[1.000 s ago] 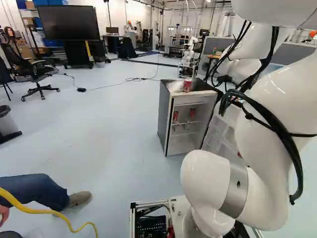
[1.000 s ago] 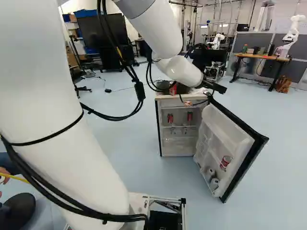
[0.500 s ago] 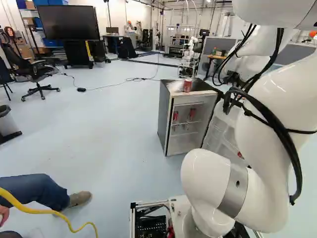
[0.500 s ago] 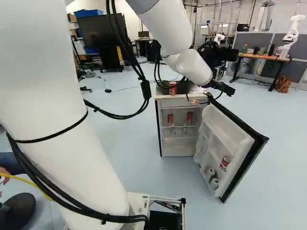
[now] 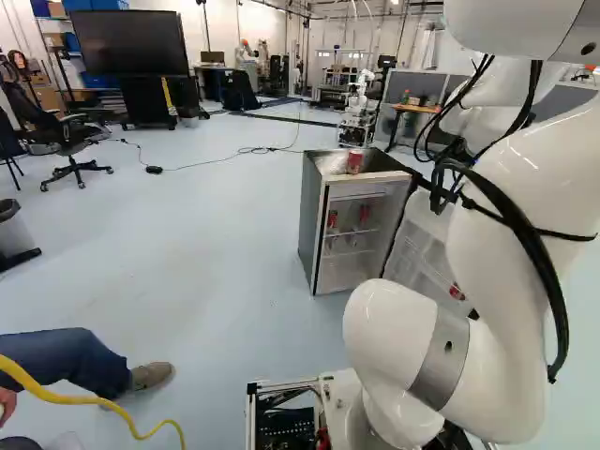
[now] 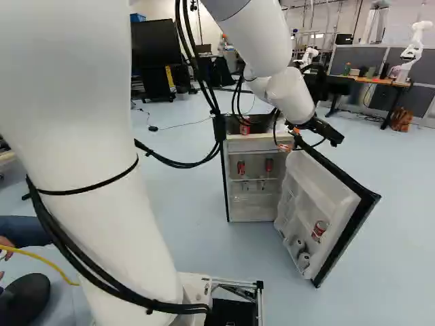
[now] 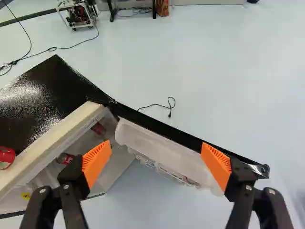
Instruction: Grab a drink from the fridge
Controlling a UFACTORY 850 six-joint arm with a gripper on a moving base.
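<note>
Above the fridge's open door, the gripper (image 6: pixel 323 129) hangs at the arm's end in the right base view. In the wrist view the gripper (image 7: pixel 156 153) has its orange-padded fingers wide apart, with nothing held; the door (image 7: pixel 164 145) runs below and between them. The fridge (image 6: pixel 251 197) carries a red can (image 5: pixel 353 161) on its dark top. Inside stand two red cans, one (image 6: pixel 241 167) and another (image 6: pixel 268 165); in the wrist view one can (image 7: pixel 65 158) shows beside a finger. The door shelf holds a red can (image 6: pixel 319 229) and grey cans (image 6: pixel 304 259).
A person's leg (image 5: pixel 66 364) and a yellow cable (image 5: pixel 112 405) are at the left of the left base view. Another robot (image 6: pixel 412 51) stands by a desk (image 6: pixel 370 80) at the far right. A thin black cable (image 7: pixel 159 105) lies on the floor beyond the door.
In the right base view the arm has swung rightward and its gripper has come lower, over the door. The base, fridge and cans have stayed put.
</note>
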